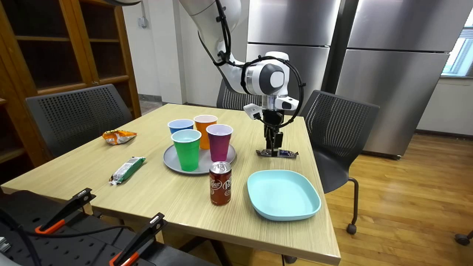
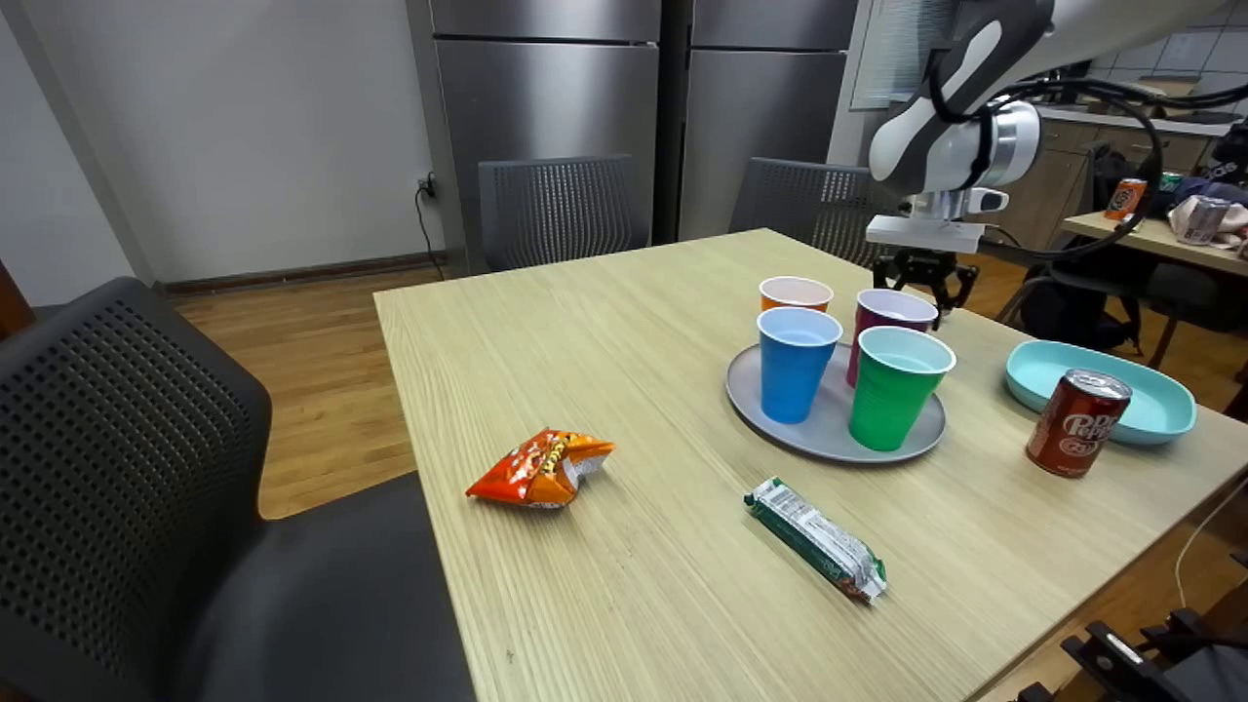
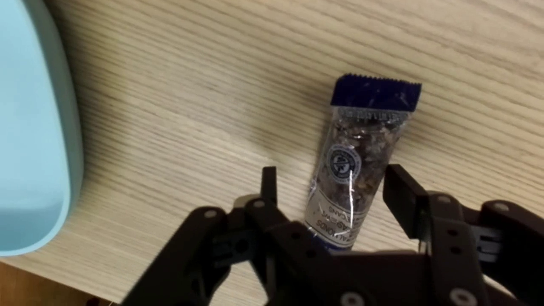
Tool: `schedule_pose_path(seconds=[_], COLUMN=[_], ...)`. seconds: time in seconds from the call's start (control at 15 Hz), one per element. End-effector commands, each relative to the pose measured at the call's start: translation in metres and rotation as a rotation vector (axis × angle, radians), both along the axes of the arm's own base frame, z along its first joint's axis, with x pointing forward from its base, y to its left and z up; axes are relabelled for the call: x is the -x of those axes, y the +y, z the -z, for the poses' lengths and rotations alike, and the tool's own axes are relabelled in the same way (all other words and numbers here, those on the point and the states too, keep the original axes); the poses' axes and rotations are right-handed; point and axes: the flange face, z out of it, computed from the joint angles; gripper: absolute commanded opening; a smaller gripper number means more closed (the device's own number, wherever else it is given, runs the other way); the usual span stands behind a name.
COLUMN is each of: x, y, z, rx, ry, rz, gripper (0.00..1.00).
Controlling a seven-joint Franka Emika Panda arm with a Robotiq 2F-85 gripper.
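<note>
A snack bar in a clear wrapper with dark blue ends [image 3: 361,157] lies flat on the table. My gripper [image 3: 330,180] points down over it, jaws open, one finger on either side. In the wrist view a gap shows between the left finger [image 3: 269,182] and the wrapper. The right finger [image 3: 403,199] reaches the bar's edge; I cannot tell whether it touches. The bar's near end is hidden behind the gripper's body. An exterior view shows the gripper [image 1: 274,147] low over the same bar [image 1: 286,153]. From the opposite camera, cups partly hide the gripper [image 2: 921,292].
A light blue tray [image 1: 282,195] and a Dr Pepper can [image 1: 220,184] stand nearby. Several cups, among them a green cup [image 1: 187,151] and a purple cup [image 1: 219,144], stand on a grey plate [image 1: 171,159]. A green-wrapped bar [image 1: 127,170] and an orange bag [image 1: 118,136] lie farther off.
</note>
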Motion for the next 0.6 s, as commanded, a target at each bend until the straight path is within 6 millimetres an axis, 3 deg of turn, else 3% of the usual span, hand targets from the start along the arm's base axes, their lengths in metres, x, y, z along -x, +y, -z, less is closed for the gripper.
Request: schedule_pose_path(seconds=[0.0,0.27,0.53], x=[-0.006,-0.007,-0.007], y=[-0.001,0.000,0.001], z=[-0.004,-0.007,-0.016], rx=[-0.005,0.003,0.019], ry=[0.007,-0.003,-0.017], rz=[0.021,0.015,-0.011], gripper=[0.35,0.05,0.07])
